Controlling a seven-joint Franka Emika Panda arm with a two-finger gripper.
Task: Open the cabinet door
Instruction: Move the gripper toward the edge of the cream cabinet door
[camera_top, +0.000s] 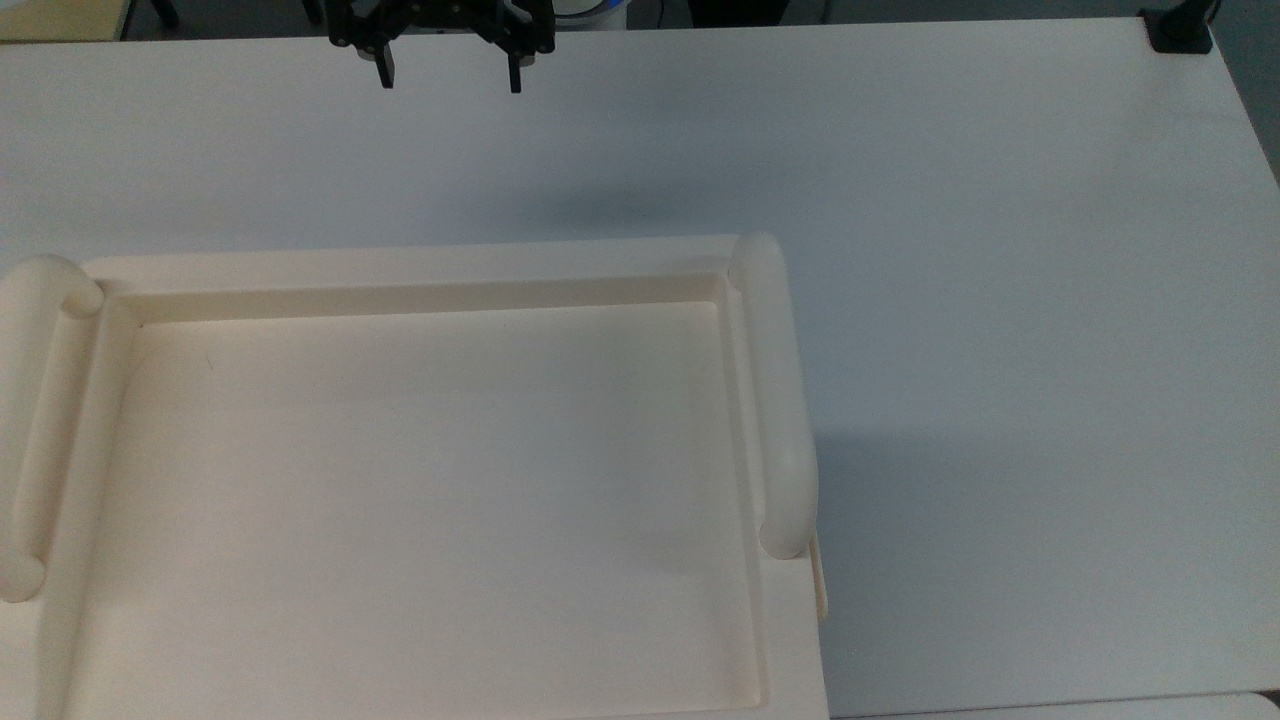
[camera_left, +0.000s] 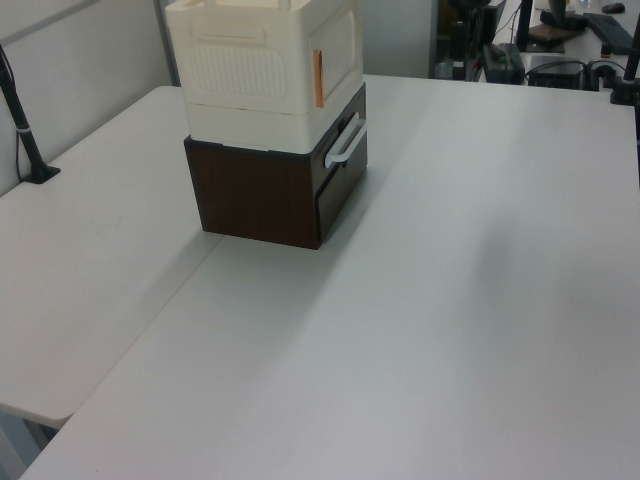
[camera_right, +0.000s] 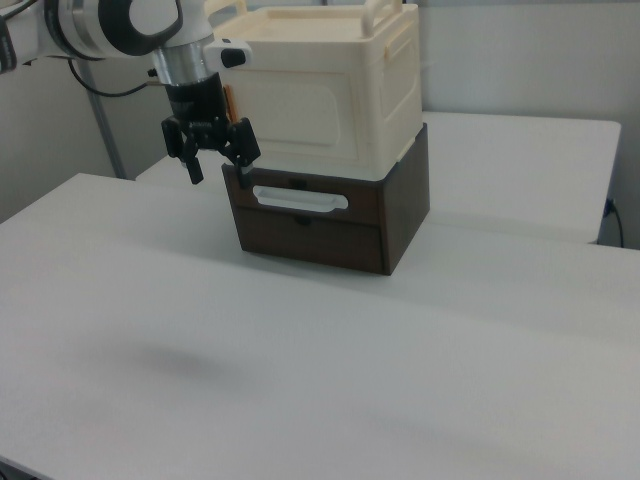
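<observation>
Two black fingers stand spread wide with nothing between them, so the gripper (camera_right: 217, 166) is open and empty. Starting at the near edge in the right view: bare white table (camera_right: 300, 380) all the way up to the stack. Next comes the gripper itself, hanging above the table, fingertips pointing down, in front of the stack's corner on the right view's left. From the top view the gripper (camera_top: 450, 84) sits at the table's far edge, well apart from the cabinet's recessed top (camera_top: 420, 500). Behind it, the dark brown drawer unit (camera_right: 330, 230) sits on the table, its pale handle (camera_right: 300, 198) across the front. On top of that rests the cream cabinet (camera_right: 395, 80). The cabinet door (camera_right: 300, 110) is the rimmed front panel facing the gripper, lying flush and closed. In the left view, the cabinet door (camera_left: 340, 45) is on the face turned to the left view's right, an orange strip (camera_left: 318, 78) along its edge.
</observation>
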